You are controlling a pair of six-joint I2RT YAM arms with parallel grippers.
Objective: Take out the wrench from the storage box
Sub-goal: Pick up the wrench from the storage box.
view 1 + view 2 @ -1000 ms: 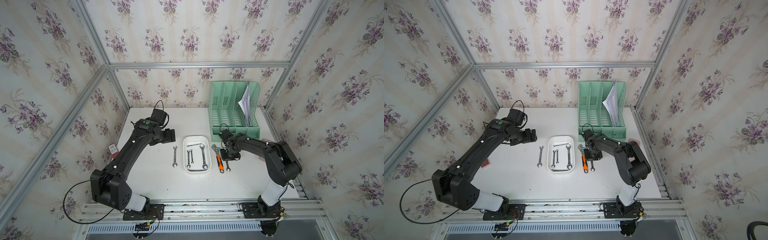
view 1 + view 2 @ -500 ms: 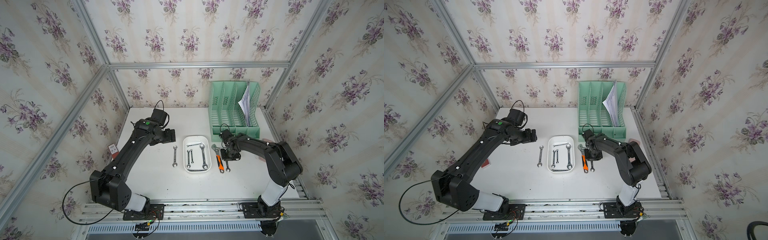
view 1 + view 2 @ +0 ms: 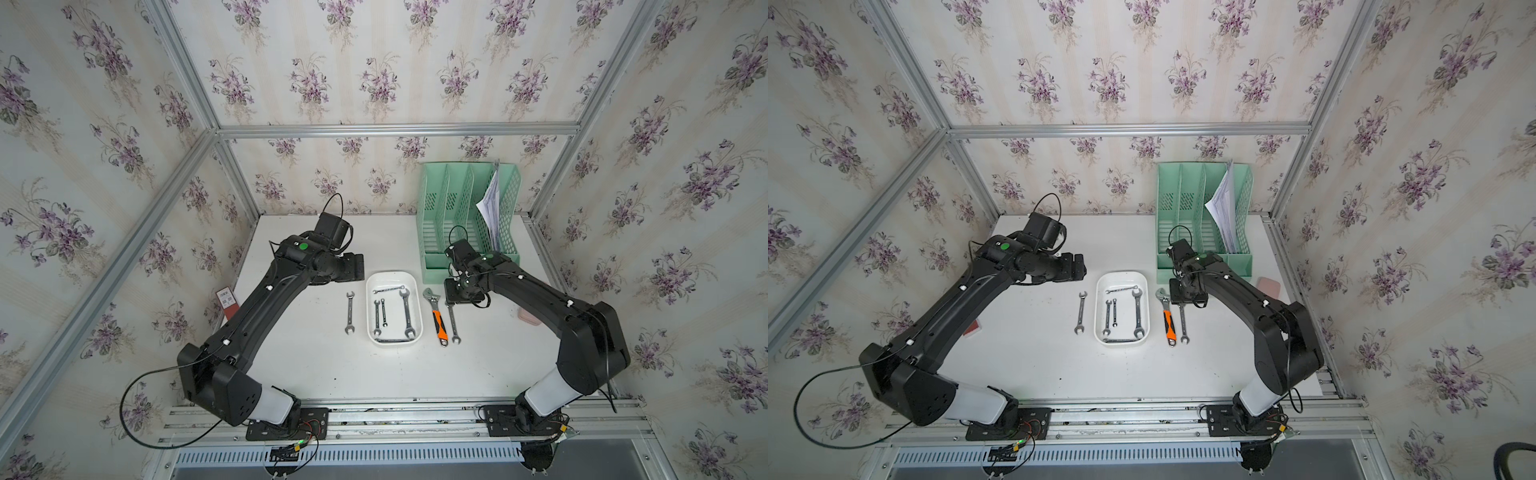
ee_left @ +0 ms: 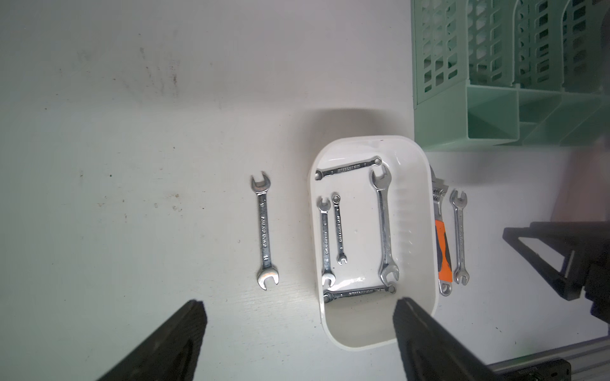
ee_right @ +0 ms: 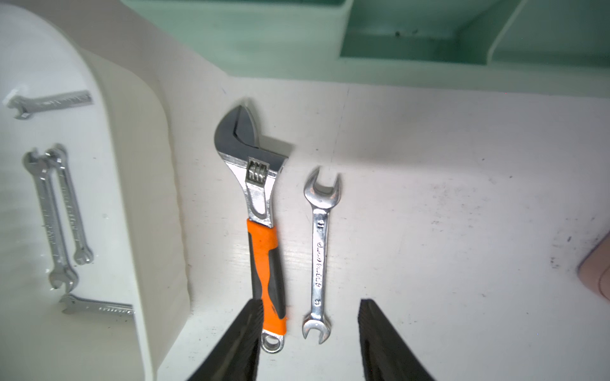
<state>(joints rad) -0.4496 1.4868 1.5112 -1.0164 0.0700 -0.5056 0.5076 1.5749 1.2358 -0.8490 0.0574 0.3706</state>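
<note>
The storage box (image 3: 392, 274) (image 3: 1122, 274) is a shallow white tray at mid-table holding several silver wrenches (image 3: 407, 308) (image 4: 384, 224). One wrench (image 3: 350, 312) (image 4: 264, 231) lies on the table on its left. On its right lie an orange-handled adjustable wrench (image 3: 435, 316) (image 5: 264, 237) and a small open-end wrench (image 3: 453, 322) (image 5: 319, 254). My right gripper (image 3: 460, 293) (image 5: 310, 301) stands open over the far end of that small wrench, which lies flat between the fingers, touching neither. My left gripper (image 3: 354, 268) (image 4: 300, 301) hangs open and empty behind the tray's far left corner.
A mint-green file rack (image 3: 469, 220) (image 3: 1204, 216) with papers stands at the back right, close behind my right gripper. A flat pink case (image 3: 528, 316) (image 3: 1268, 286) lies by the right edge. A red card (image 3: 226, 298) sits at the left edge.
My right gripper's jaws have spread apart over the small open-end wrench, which now lies free on the table. The right gripper has risen off the table, and the left has moved a little up and to the right.
</note>
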